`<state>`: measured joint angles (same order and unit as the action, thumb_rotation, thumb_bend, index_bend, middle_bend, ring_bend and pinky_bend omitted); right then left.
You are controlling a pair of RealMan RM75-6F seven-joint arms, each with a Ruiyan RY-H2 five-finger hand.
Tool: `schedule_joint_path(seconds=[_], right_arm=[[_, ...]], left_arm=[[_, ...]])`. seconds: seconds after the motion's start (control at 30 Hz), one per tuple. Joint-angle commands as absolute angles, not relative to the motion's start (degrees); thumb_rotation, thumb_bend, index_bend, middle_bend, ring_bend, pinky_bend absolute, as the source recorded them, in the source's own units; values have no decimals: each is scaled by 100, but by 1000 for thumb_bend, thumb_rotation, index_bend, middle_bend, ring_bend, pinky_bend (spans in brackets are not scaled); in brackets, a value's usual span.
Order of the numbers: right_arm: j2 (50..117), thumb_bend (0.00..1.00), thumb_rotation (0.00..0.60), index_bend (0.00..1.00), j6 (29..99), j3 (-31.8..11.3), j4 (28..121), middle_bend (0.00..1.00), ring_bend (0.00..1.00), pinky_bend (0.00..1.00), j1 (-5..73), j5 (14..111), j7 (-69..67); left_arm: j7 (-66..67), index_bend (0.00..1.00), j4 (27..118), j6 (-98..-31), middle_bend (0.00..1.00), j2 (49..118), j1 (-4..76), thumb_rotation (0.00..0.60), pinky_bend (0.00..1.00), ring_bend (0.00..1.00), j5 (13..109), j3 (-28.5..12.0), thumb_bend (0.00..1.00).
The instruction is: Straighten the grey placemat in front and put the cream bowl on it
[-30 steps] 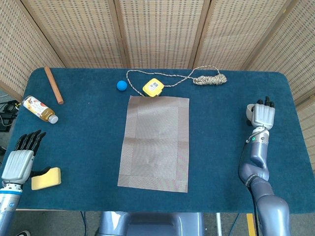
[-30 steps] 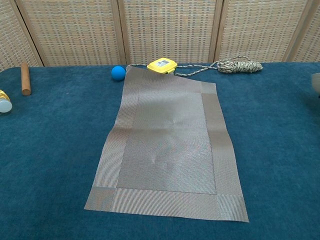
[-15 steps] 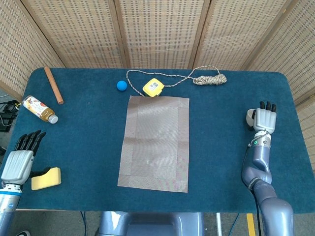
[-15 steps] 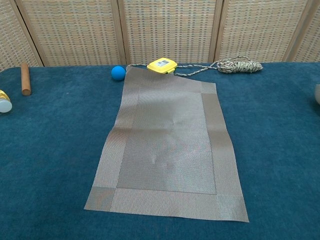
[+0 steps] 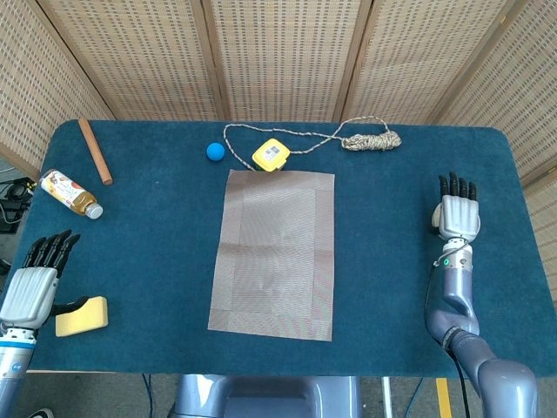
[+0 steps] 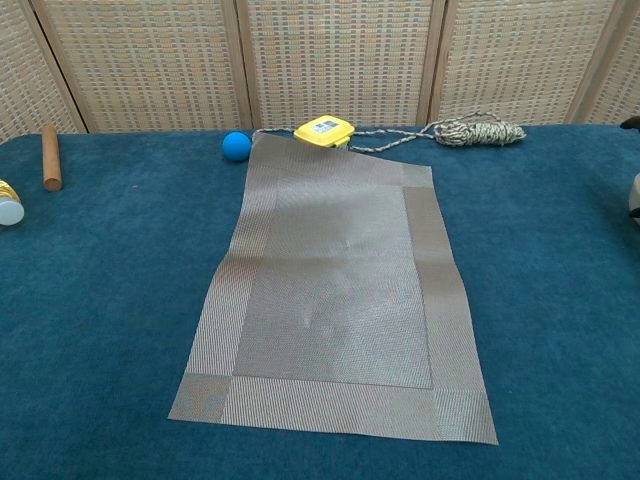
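Backdrop: woven cane screen panels (image 5: 278, 52) behind a table covered in dark blue felt (image 5: 157, 226).
Placemat: grey woven rectangular placemat (image 5: 274, 252) lies flat mid-table, long axis running away from the robot, far edge touching the yellow plastic tape-measure case (image 5: 270, 154). Chest view shows it slightly skewed, near edge running off to the right. No position change across the last second.
Bowl: cream bowl (image 5: 438, 219) only a pale sliver in the head view, mostly hidden behind the right hand; a pale edge at the right border of the chest view may be the same thing. Sits at the table's right side, well apart from the placemat.
Right hand: right hand (image 5: 458, 212) has shifted in the last second, from further out and higher on the right side to a spot nearer the robot, fingers extended, side by side, pointing away. Touching the bowl or only beside it: cannot tell.
Left hand: left hand (image 5: 35, 279) unchanged at the near left corner, dark fingers extended, slightly fanned, holding nothing, just beside the yellow foam sponge (image 5: 83, 315).
Meaning: judged as letting go of the bowl just moved; no grasp evident, mat not yet straightened.
Other items: blue ball (image 5: 215, 151), coil of beige twine (image 5: 370, 139), wooden dowel (image 5: 95, 151), small drink bottle (image 5: 70, 193), all undisturbed.
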<state>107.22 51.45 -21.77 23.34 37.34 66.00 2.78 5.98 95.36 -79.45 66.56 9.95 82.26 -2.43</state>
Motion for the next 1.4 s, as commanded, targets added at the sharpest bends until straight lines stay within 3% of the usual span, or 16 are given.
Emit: schedule_joint_path(seconds=[0.03, 0.17, 0.37, 0.6, 0.8, 1.03, 1.4], right_arm=[[10142, 205, 600, 55, 5974, -1909, 3758, 0, 0, 0, 3144, 6848, 468], [9448, 141, 600, 50, 6608, -1583, 5488, 0, 0, 0, 2545, 7084, 720], [8802, 93, 600, 35, 7216, -954, 7313, 0, 0, 0, 2091, 7772, 964], [8654, 74, 600, 33, 7344, -435, 8528, 0, 0, 0, 1986, 8349, 1186], [8810, 62, 600, 33, 7257, 3, 8937, 0, 0, 0, 1927, 8727, 1116], [9270, 62, 600, 33, 7175, 328, 8675, 0, 0, 0, 1840, 8941, 1073], [9774, 83, 600, 33, 7263, 482, 8246, 0, 0, 0, 1695, 9117, 659]], left_arm=[[581, 9, 9555, -7981, 0, 6637, 977, 600, 0, 0, 8253, -240, 106], [556, 9, 9593, -8051, 0, 6597, 947, 600, 0, 0, 8312, -232, 106], [572, 9, 9649, -8162, 0, 6565, 906, 600, 0, 0, 8394, -226, 107], [488, 9, 9702, -8274, 0, 6487, 848, 600, 0, 0, 8434, -241, 106], [402, 8, 9664, -8195, 0, 6453, 859, 600, 0, 0, 8287, -294, 106], [338, 8, 9622, -8118, 0, 6432, 871, 600, 0, 0, 8144, -349, 106], [393, 8, 9572, -7963, 0, 6445, 916, 600, 0, 0, 7955, -397, 106]])
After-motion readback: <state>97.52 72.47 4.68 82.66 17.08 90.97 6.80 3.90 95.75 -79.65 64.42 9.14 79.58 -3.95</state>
